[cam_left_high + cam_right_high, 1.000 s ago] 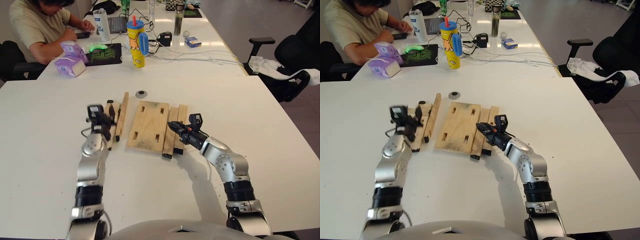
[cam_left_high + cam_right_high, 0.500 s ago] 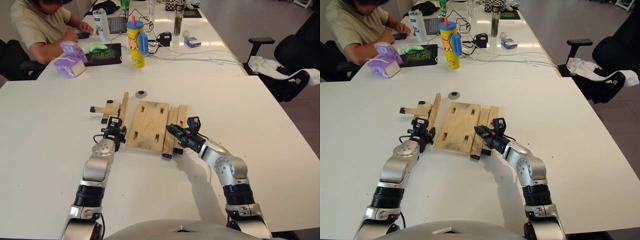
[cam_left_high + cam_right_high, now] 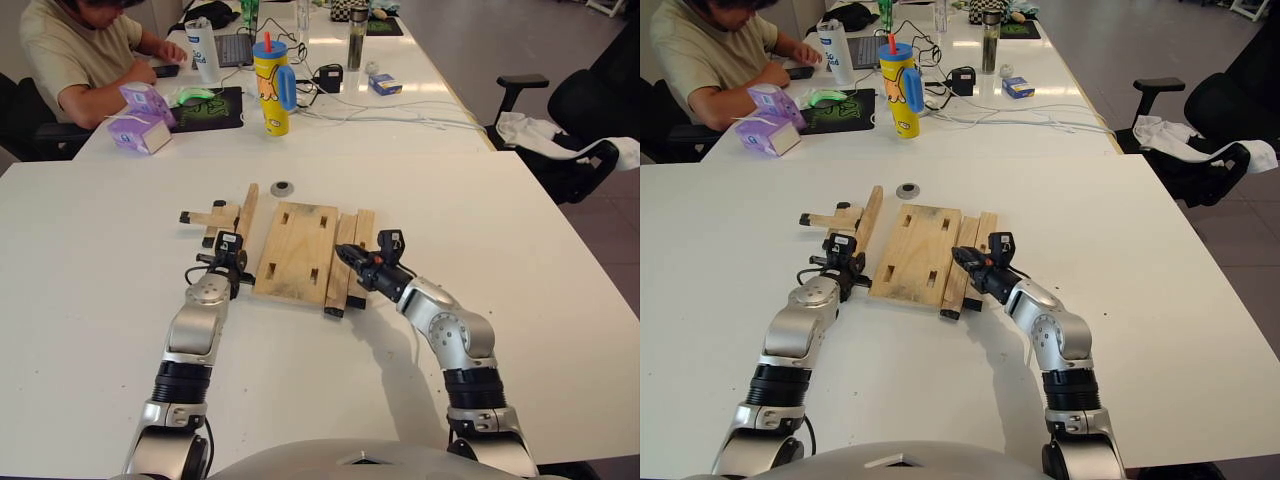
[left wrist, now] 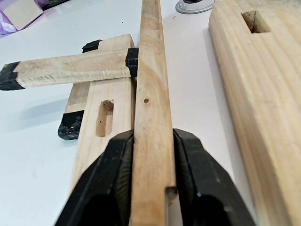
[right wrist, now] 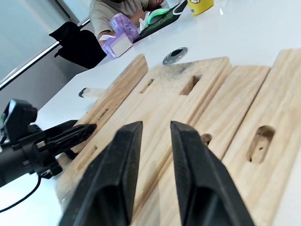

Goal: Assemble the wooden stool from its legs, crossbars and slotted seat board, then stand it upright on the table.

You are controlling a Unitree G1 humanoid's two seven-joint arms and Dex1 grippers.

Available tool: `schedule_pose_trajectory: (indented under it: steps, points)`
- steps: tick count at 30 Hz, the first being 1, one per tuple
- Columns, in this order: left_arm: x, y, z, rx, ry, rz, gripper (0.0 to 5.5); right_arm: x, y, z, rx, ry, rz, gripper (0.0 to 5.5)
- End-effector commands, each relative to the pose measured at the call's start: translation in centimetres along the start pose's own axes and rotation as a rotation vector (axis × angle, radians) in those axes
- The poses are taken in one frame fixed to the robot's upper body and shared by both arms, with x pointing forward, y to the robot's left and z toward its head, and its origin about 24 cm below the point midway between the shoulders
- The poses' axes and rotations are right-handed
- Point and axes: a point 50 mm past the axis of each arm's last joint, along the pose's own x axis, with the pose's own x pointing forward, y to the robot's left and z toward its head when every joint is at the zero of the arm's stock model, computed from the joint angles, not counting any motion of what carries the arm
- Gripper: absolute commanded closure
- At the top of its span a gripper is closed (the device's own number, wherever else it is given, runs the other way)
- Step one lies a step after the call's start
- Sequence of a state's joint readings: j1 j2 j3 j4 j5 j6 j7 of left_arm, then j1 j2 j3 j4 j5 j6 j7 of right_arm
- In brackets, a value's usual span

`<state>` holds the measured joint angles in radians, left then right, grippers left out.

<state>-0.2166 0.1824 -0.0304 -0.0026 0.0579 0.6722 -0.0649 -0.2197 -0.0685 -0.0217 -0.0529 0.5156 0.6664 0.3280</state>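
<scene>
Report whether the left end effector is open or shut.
Shut. The left end effector has its black fingers pressed against both sides of the long narrow wooden bar.

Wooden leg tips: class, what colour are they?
Black leg tips, shown best in the left wrist view.

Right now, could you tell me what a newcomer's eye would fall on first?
The pale wooden seat board with four slots lies flat, central. The left claw is shut on a long thin wooden bar beside it; the mostly shut right claw hangs over the wooden planks opposite.
</scene>
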Motion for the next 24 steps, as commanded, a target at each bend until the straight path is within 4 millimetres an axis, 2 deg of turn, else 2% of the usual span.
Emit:
schedule_pose_trajectory:
  steps: [1,3,7,11,13,17,20,24]
  points:
    - [0.0,1.0,1.7,0.07,-0.125,0.041,4.44,0.4,-0.3,1.8,-0.024,-0.079,-0.045,4.4]
    - [-0.2,1.0,3.2,0.095,-0.227,0.042,4.44,0.3,-0.2,2.3,0.0,-0.099,0.003,4.4]
    - [-1.2,0.3,6.6,0.234,-0.5,-0.009,4.44,-0.3,0.2,4.6,0.103,-0.199,0.143,3.81]
    - [-2.5,-1.1,8.4,0.347,-0.71,-0.163,4.44,-0.7,-0.4,6.6,0.214,-0.245,0.226,3.23]
    - [-2.7,-1.4,8.2,0.402,-0.739,-0.213,4.44,-0.8,-0.6,7.0,0.282,-0.233,0.263,2.95]
    - [-0.9,0.5,4.5,0.325,-0.468,-0.141,4.44,-0.9,-0.3,6.3,0.239,-0.152,0.281,2.37]
    - [-1.3,0.2,2.5,0.267,-0.373,-0.143,4.44,-1.0,-0.1,5.7,0.249,-0.135,0.285,2.01]
    - [-1.5,-0.4,2.6,0.24,-0.356,-0.144,4.44,-1.1,-0.5,5.0,0.257,-0.139,0.25,1.38]
